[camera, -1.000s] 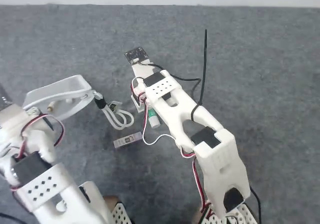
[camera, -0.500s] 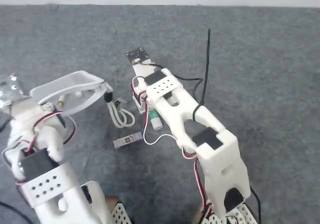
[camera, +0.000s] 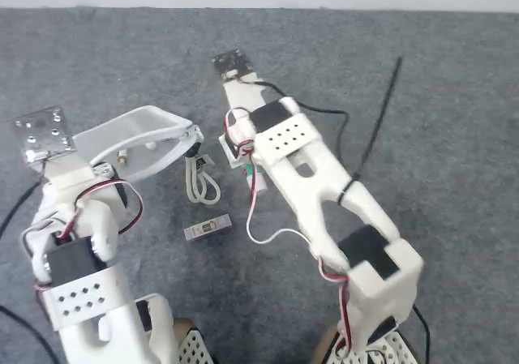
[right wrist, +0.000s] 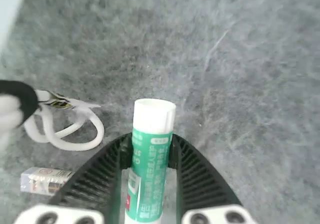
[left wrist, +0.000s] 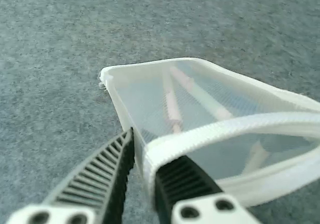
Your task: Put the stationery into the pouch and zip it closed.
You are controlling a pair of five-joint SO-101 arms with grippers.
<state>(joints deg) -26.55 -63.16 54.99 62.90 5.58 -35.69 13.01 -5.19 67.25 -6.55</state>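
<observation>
White mesh zip pouch (left wrist: 210, 99), with pen-like sticks inside, is pinched at its open zipper rim by the left gripper (left wrist: 141, 146). Beside it, the right gripper (right wrist: 150, 141) squeezes a green-and-white glue stick (right wrist: 151, 121) over the grey felt table (camera: 454, 96), near a white cord loop (camera: 201, 187).

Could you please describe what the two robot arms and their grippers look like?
The left arm and right arm have white plastic shells with black servo blocks and white panels dotted with small holes. Thin red, white and black wires loop along the joints; a black cable runs off the right arm. The left gripper and right gripper have black ribbed fingers on white bases with screw holes.
</observation>
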